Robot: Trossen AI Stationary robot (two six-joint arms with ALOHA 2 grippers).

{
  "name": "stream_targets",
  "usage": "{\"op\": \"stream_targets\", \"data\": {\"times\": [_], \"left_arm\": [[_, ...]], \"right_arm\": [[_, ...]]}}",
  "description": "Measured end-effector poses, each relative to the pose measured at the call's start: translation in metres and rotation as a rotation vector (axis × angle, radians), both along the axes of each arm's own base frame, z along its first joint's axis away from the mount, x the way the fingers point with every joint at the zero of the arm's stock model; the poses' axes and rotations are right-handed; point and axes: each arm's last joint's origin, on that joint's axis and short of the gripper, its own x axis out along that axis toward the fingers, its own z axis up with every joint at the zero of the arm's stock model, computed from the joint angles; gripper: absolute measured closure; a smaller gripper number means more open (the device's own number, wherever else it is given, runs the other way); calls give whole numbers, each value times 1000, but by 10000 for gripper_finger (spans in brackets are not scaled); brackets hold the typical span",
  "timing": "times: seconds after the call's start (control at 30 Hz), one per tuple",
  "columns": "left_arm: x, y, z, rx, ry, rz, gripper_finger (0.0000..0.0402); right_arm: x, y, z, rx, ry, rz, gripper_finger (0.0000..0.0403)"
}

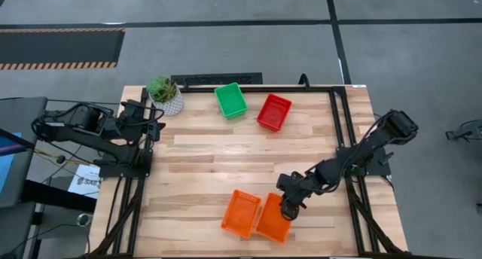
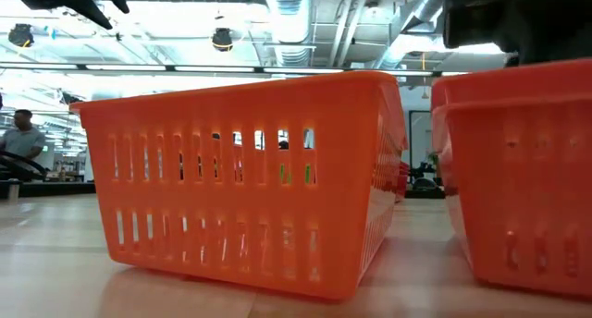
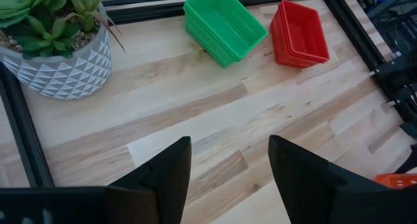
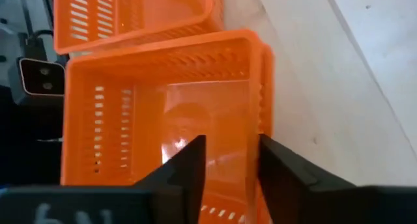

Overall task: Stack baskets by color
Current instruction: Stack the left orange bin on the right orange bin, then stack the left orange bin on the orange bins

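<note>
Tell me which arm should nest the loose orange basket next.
Probably right: the right gripper hangs open over the orange stack, beside the loose orange basket. The left gripper waits open near the plant.

Both arms are dark, near black, built of slim jointed links with rounded housings at the joints. The left arm (image 1: pixel 90 127) carries thin black cables looping along its links near its base at the table's left edge. The right arm (image 1: pixel 354 157) ends at the far right in a bulkier rounded joint block. The left gripper (image 3: pixel 228 178) has two broad, matte black fingers that taper to blunt tips. The right gripper (image 4: pixel 228 172) has the same dark wedge-shaped fingers, and faint pale lettering shows on its body.
</note>
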Motion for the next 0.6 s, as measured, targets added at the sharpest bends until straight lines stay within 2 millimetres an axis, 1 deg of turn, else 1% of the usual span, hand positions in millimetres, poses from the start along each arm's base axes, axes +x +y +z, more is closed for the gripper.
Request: {"op": "stream_targets", "data": {"times": [0.1, 0.2, 0.33, 0.4, 0.53, 0.6], "left_arm": [[0, 0, 0, 2, -1, 2, 209], [0, 0, 0, 4, 0, 1, 209], [0, 0, 0, 12, 2, -1, 209], [0, 0, 0, 15, 1, 2, 209], [0, 0, 0, 16, 2, 2, 209], [0, 0, 0, 15, 1, 2, 209]], "right_arm": [[4, 0, 9, 10, -20, 5, 225], [6, -2, 23, -11, -17, 19, 215], [14, -8, 44, -71, -6, 58, 219], [23, -13, 54, -93, -43, 78, 225], [35, -29, 65, -132, -94, 76, 233], [39, -39, 66, -144, -96, 54, 236]]}}
